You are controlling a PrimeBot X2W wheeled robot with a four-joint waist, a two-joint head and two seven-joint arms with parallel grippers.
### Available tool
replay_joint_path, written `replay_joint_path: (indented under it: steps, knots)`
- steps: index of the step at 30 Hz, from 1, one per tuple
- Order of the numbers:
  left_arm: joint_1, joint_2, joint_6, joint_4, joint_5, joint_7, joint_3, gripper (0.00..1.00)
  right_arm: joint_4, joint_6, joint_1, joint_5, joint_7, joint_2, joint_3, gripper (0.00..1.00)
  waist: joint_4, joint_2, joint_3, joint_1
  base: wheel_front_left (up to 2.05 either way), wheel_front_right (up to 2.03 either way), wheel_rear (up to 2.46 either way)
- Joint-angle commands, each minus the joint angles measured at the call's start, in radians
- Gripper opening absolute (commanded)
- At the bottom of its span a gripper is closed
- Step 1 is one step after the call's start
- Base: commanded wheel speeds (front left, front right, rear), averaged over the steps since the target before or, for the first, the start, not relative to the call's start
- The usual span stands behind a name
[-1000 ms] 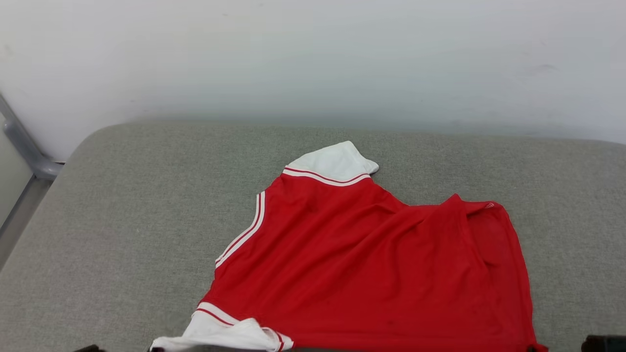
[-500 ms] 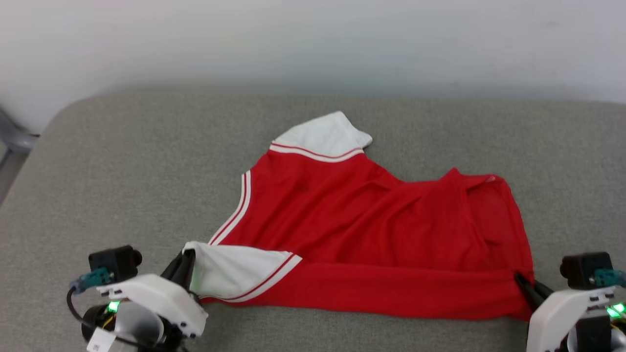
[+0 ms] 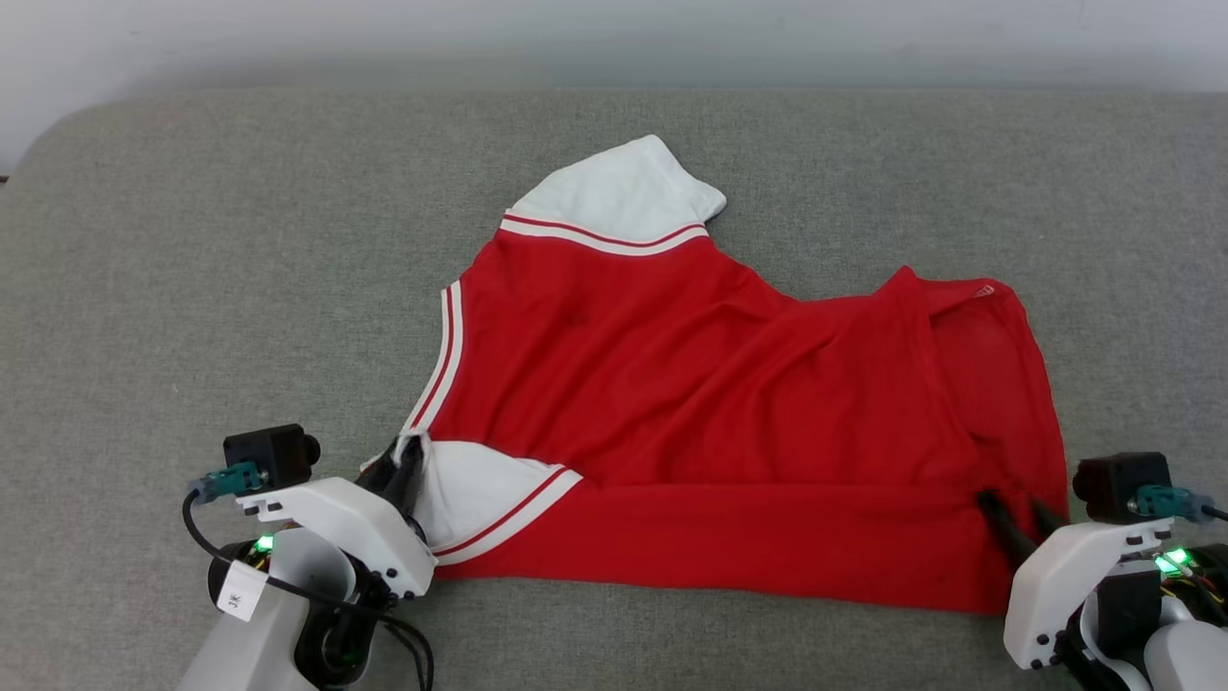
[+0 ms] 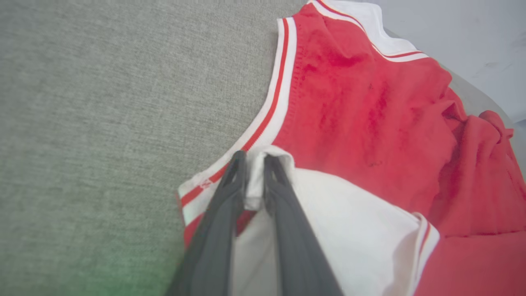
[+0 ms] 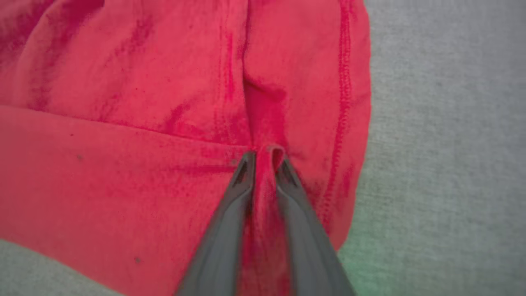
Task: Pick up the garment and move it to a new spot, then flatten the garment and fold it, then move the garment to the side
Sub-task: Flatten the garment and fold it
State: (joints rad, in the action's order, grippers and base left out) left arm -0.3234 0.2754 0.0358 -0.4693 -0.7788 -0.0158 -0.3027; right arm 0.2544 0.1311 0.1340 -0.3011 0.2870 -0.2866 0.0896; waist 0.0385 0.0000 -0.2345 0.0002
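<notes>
garment [image 5: 123, 123]: runs off top and left edges, past right gripper [image 5: 265, 158] | left gripper [image 4: 254, 158]: fingers [image 4: 213, 246] blurred (cut by bottom edge) | tag [image 3: 233, 597] behind it: unreadable

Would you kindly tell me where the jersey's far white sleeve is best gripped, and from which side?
Probably the far sleeve at its outer hem, from the far side: it lies flat, projecting past the red body onto the grey cushion.

**One Doubtful Marking**

Two dark characters, possibly "3K", are printed on a small white tag [image 3: 236, 599] at the left forearm [image 3: 251, 653]. A tiny label [image 3: 984, 291] on the garment [image 3: 729, 403] cannot be made out.
</notes>
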Motion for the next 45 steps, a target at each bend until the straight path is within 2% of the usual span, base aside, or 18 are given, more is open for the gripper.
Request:
replay_joint_path:
  steps: [1, 7, 12, 19, 24, 27, 34, 39, 40, 42, 45]
  knots:
    - [-0.01, -0.002, 0.006, -0.013, 0.001, 0.014, 0.002, 1.0, 0.017, -0.001, 0.007, -0.005, -0.039, 0.009, -0.002, 1.0, 0.002, 0.0, 0.004, -0.0002, 0.0, 0.0, 0.0]
    - [0.015, 0.026, -0.017, -0.018, 0.021, 0.039, 0.009, 1.0, -0.01, -0.001, -0.028, 0.006, -0.269, 0.043, -0.063, 1.0, 0.01, 0.0, 0.058, -0.0002, 0.0, 0.0, 0.0]
    - [0.05, 0.079, -0.04, 0.027, 0.013, -0.024, 0.014, 1.0, -0.07, -0.001, -0.076, 0.05, -0.355, 0.083, -0.112, 1.0, 0.007, 0.0, 0.12, -0.0002, 0.0, 0.0, 0.0]
    - [0.097, 0.171, -0.075, 0.168, -0.055, -0.267, 0.018, 1.0, -0.203, -0.001, -0.16, 0.095, -0.354, 0.155, -0.154, 1.0, -0.006, 0.0, 0.166, -0.0002, 0.0, 0.0, 0.0]
    - [0.138, 0.229, -0.112, 0.265, -0.138, -0.472, 0.024, 1.0, -0.283, -0.001, -0.192, 0.106, -0.33, 0.183, -0.148, 1.0, -0.036, 0.0, 0.154, -0.0002, 0.0, 0.0, 0.0]
    - [0.159, 0.252, -0.142, 0.302, -0.17, -0.551, 0.027, 1.0, -0.305, -0.001, -0.198, 0.107, -0.314, 0.193, -0.148, 1.0, -0.055, 0.0, 0.138, -0.0002, 0.0, 0.0, 0.0]
    - [0.175, 0.256, -0.185, 0.288, -0.186, -0.62, 0.012, 1.0, -0.319, -0.001, -0.179, 0.098, -0.299, 0.204, -0.144, 1.0, -0.086, 0.0, 0.087, -0.0002, 0.0, 0.0, 0.0]
    - [0.174, 0.224, -0.18, 0.234, -0.204, -0.687, -0.04, 1.0, -0.31, -0.001, -0.169, 0.082, -0.275, 0.203, -0.157, 1.0, -0.102, 0.0, 0.055, -0.0002, 0.0, 0.0, 0.0]
    - [0.174, 0.215, -0.176, 0.224, -0.206, -0.697, -0.051, 0.49, -0.308, -0.001, -0.168, 0.074, -0.267, 0.199, -0.162, 1.0, -0.103, 0.0, 0.054, -0.0002, 0.0, 0.0, 0.0]
    - [0.171, 0.193, -0.162, 0.217, -0.214, -0.686, -0.055, 0.0, -0.297, -0.001, -0.174, 0.057, -0.224, 0.188, -0.175, 1.0, -0.104, 0.0, 0.054, -0.0002, 0.0, 0.0, 0.0]
    - [0.165, 0.193, -0.147, 0.212, -0.199, -0.659, -0.058, 0.0, -0.28, -0.001, -0.199, 0.027, -0.109, 0.163, -0.193, 1.0, -0.101, 0.0, 0.066, -0.0002, 0.0, 0.0, 0.0]
